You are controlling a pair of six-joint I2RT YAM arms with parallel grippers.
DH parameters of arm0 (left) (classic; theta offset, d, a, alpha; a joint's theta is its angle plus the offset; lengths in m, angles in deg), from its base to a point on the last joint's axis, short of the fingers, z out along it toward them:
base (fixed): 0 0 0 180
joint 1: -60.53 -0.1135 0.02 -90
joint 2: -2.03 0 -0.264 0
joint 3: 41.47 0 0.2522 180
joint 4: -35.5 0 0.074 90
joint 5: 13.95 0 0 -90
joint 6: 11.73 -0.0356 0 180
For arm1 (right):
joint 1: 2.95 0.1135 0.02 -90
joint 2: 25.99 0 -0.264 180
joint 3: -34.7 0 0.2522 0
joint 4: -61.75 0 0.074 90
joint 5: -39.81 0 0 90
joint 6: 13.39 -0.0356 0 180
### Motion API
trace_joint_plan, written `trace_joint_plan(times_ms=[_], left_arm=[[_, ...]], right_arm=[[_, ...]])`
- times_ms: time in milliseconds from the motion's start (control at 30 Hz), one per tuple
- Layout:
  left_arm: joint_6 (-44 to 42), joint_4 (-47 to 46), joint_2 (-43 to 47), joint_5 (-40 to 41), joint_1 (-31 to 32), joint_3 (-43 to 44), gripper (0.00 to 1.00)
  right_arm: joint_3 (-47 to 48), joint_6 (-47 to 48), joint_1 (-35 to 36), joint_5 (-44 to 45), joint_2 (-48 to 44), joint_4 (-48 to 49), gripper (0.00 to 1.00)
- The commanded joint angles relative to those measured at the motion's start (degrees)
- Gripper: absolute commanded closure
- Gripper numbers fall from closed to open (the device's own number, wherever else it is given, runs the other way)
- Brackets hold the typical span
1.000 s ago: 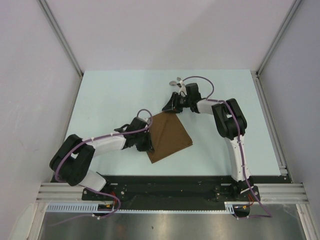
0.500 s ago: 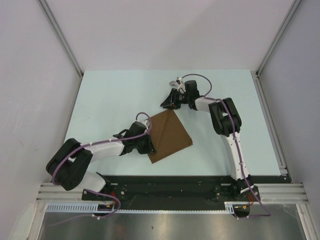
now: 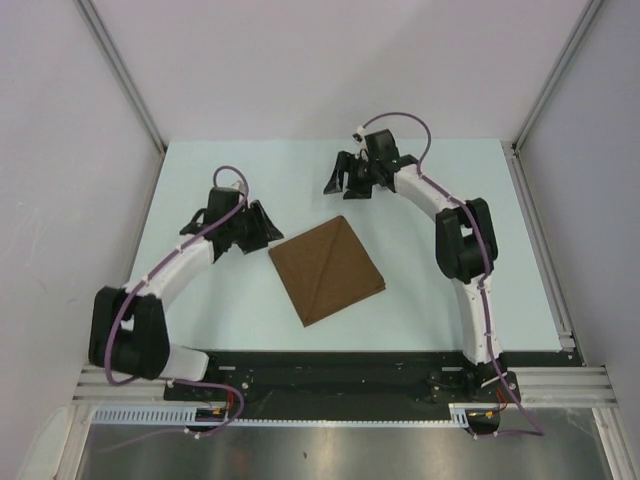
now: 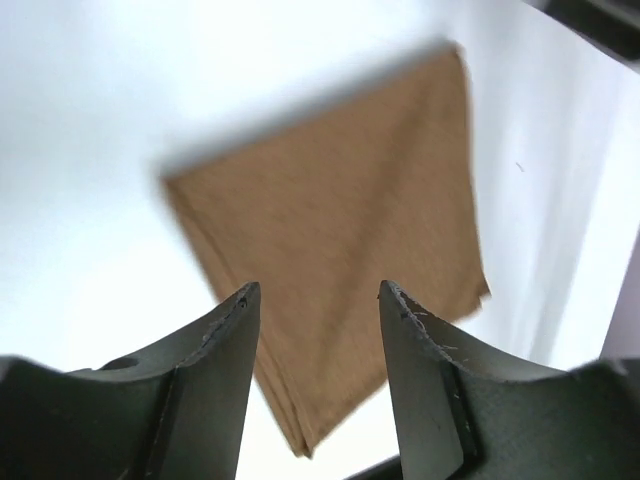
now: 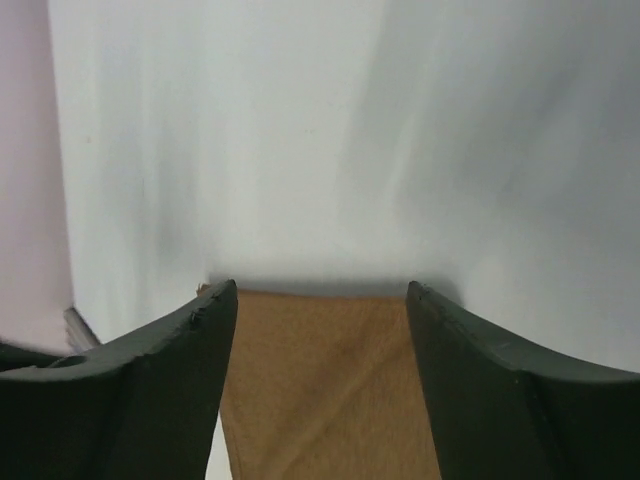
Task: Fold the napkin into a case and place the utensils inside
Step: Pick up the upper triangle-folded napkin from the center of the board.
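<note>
place: looking like a robot lab test cell | evidence: plain grey panels [image 3: 60, 150] enclosing a pale table [image 3: 250, 170] | aluminium rail [image 3: 560, 382] running along the near edge

The napkin [image 3: 328, 270] is plain brown cloth, folded to a smaller square with a diagonal fold line across it; it lies flat on the table [image 3: 200, 190], turned corner-on like a diamond; it sits between the two sets of jaws, touching neither, just beyond the parted left jaws and well apart from the right jaws; stacked layers [image 4: 300, 430] show at the corner nearest the left jaws; one straight edge [image 5: 320, 300] shows between the parted right jaws.
</note>
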Motion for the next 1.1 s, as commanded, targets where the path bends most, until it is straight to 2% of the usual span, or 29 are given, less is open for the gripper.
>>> trace_joint_plan(times_ms=[0, 167, 333, 467, 633, 800, 967, 1067], left_arm=[[-1.5, 6.1, -9.1, -3.2, -5.0, 6.0, 0.44], [-0.4, 7.5, -19.9, -1.6, -5.6, 12.2, 0.47], [2.0, 8.2, -23.9, 1.7, -5.5, 14.0, 0.48], [3.5, 9.1, -25.8, 2.9, -5.3, 13.6, 0.48], [5.2, 9.3, -27.8, 4.2, -4.5, 12.9, 0.5], [5.5, 9.8, -29.3, 6.2, -4.5, 13.3, 0.59], [5.0, 9.6, -29.7, 6.8, -4.5, 13.5, 0.7], [4.9, 9.1, -29.6, 6.5, -4.5, 13.2, 0.73]], right_arm=[[2.5, 10.6, 5.2, 17.0, -11.8, -17.8, 0.25], [-8.5, 13.4, 14.9, 26.0, -20.6, -19.6, 0.25], [-22.0, 11.3, 22.0, 29.6, -28.5, -16.0, 0.25], [-26.0, 10.6, 27.4, 34.1, -29.8, -15.1, 0.26], [-26.5, 11.6, 35.3, 41.6, -27.5, -15.2, 0.28], [-26.1, 13.5, 41.7, 47.2, -25.2, -13.7, 0.3], [-25.2, 14.7, 45.1, 47.4, -21.9, -12.9, 0.41], [-25.2, 14.9, 46.2, 46.4, -20.7, -12.0, 0.46]])
